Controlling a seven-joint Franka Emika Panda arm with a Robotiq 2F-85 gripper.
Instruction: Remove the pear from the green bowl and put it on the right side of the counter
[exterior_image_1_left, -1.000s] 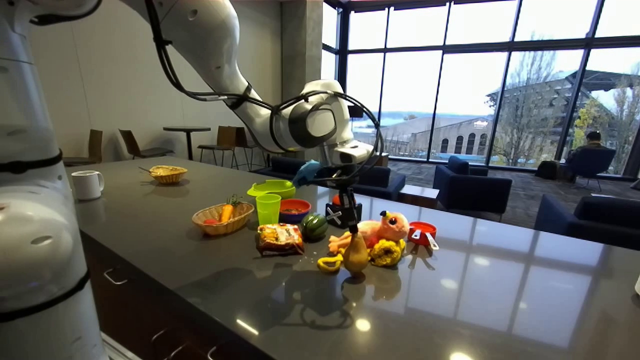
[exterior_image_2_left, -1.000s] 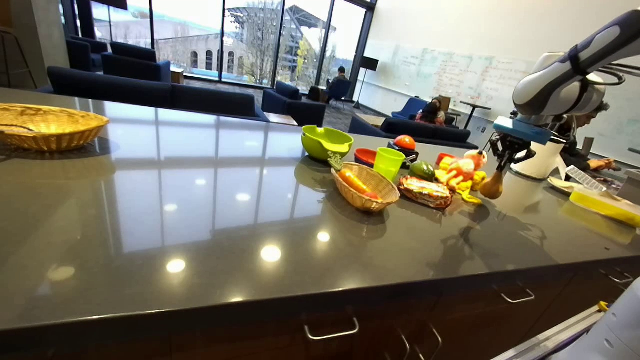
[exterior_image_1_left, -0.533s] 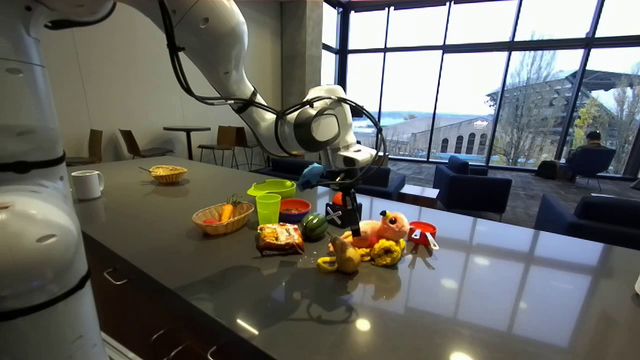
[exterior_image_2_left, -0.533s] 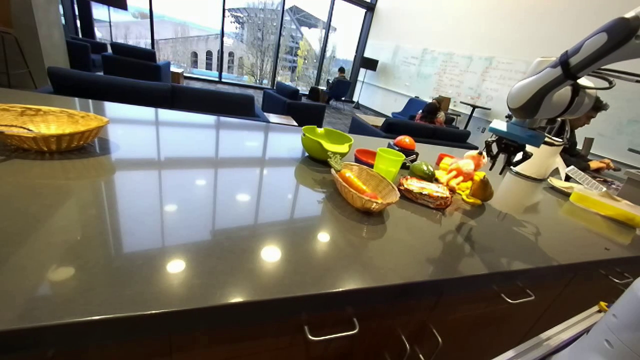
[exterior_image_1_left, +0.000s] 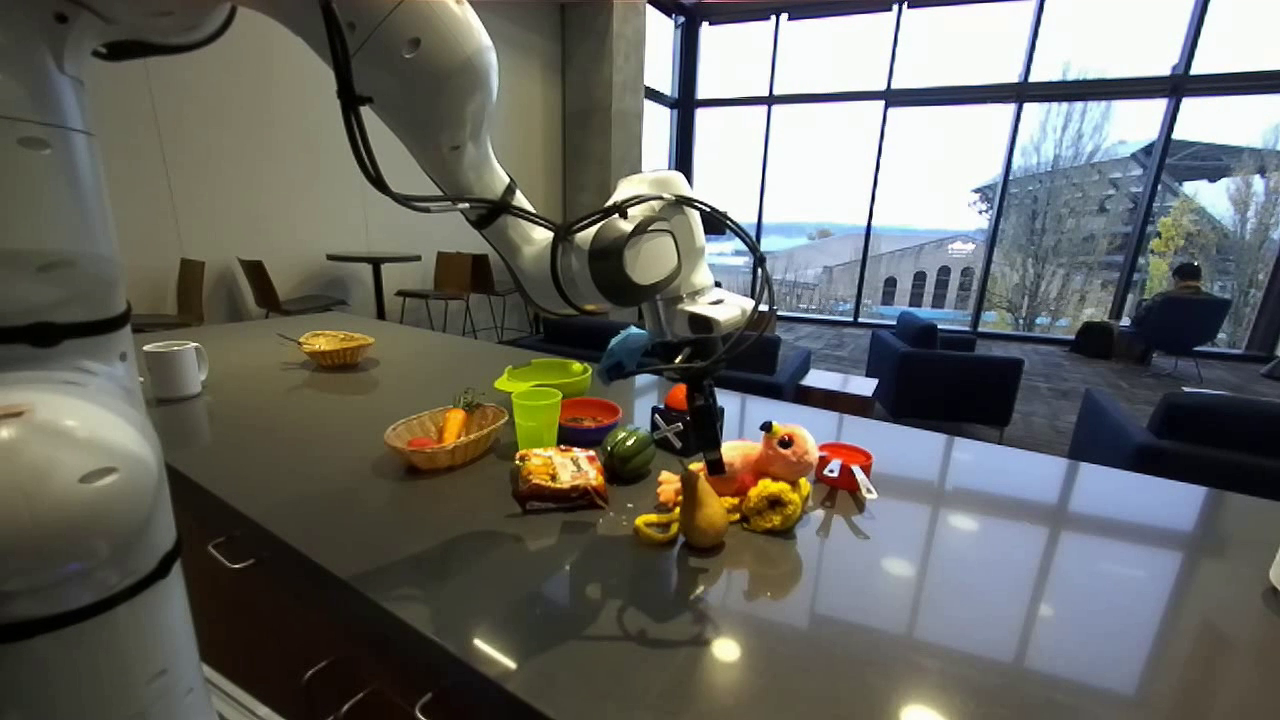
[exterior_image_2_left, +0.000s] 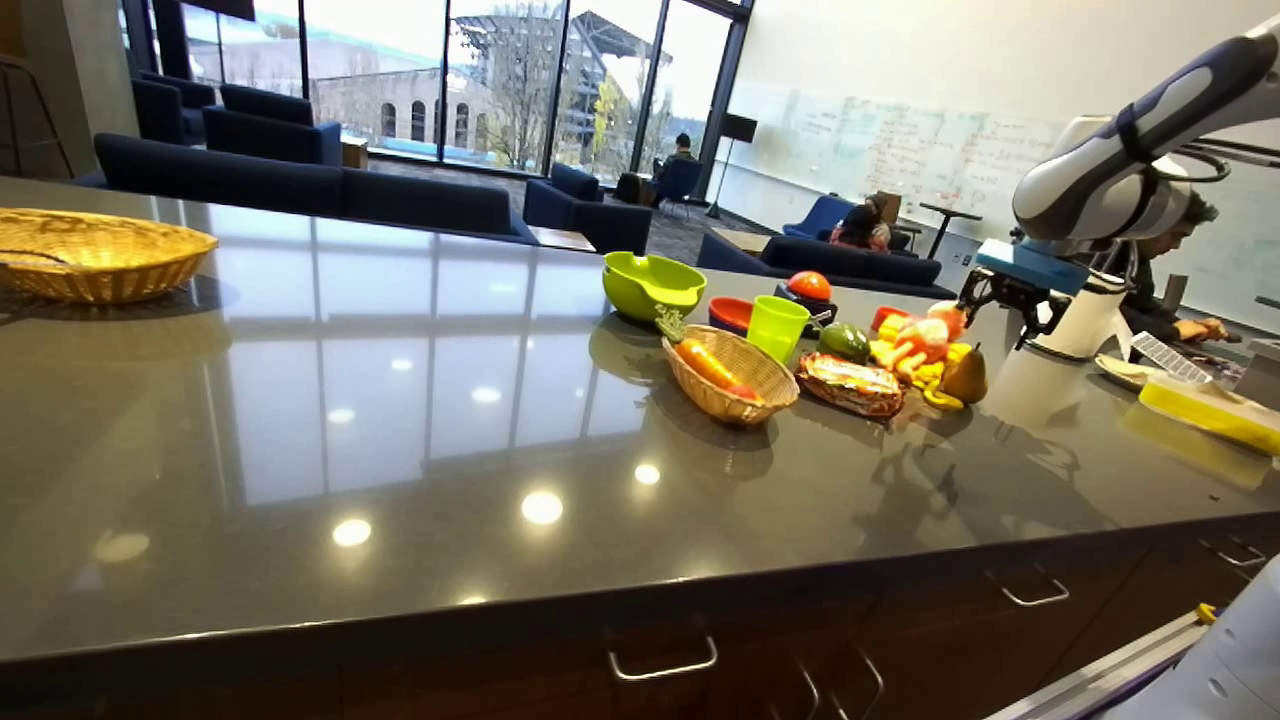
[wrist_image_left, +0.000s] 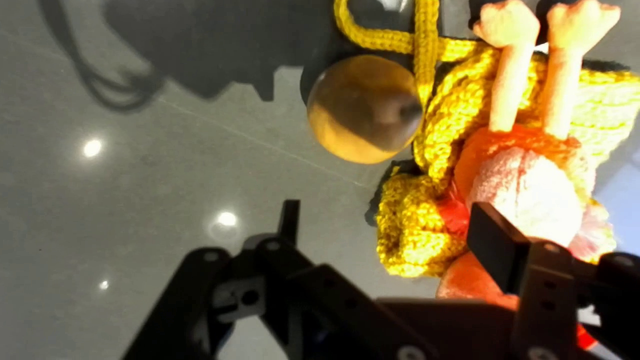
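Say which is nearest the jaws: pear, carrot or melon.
The pear, standing on the counter a little below them; the striped melon and the carrot in the basket are farther off.

Room beside pear (wrist_image_left: 362, 110), opposite plush toy (wrist_image_left: 520, 185)

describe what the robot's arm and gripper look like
The Franka Panda arm is glossy white and rounded, with dark grey panels, black bands and looping black cables. The Robotiq gripper is black, with angular linked fingers and a blue piece mounted above it. No marking is legible.
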